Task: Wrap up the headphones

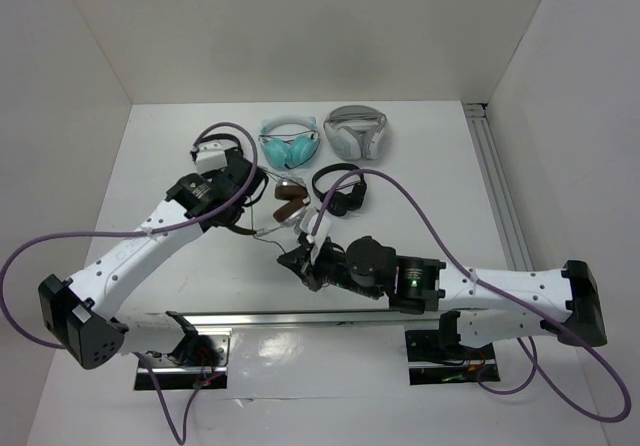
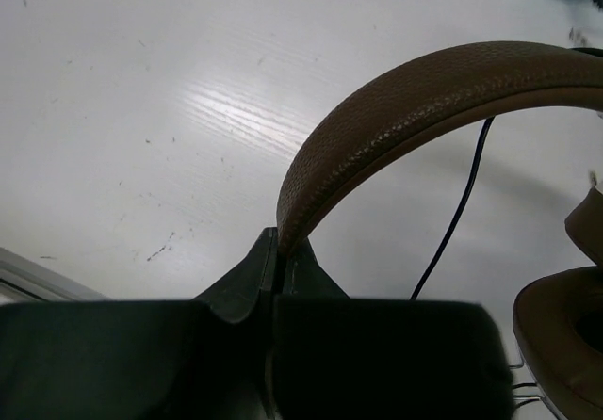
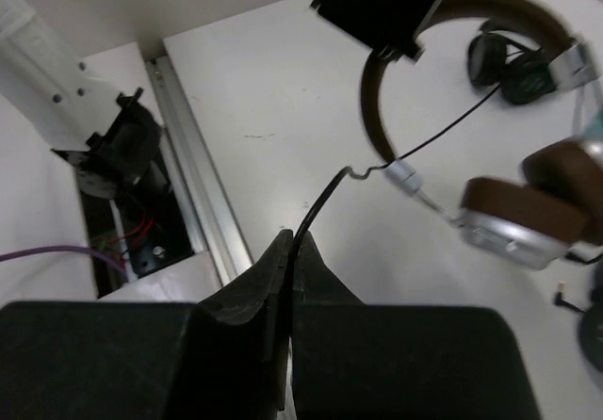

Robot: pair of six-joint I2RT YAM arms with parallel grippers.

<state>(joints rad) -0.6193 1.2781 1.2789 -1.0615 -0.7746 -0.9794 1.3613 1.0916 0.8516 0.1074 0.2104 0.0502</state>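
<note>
Left hand (image 2: 276, 250): clamped on headband (image 2: 424, 90). Right hand (image 3: 290, 250): clamped on cable (image 3: 318, 203); cable runs ahead-right toward headphones (image 3: 509, 215).

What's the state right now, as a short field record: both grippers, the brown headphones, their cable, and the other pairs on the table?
left gripper: shut on the headband of the brown headphones
right gripper: shut on the black cable
cable path: runs from the right gripper's fingers up toward the headphones
wrap progress: no turns visible around the headband
other pairs: teal headphones and white headphones at the far side; small black headphones just beside the brown pair
</note>
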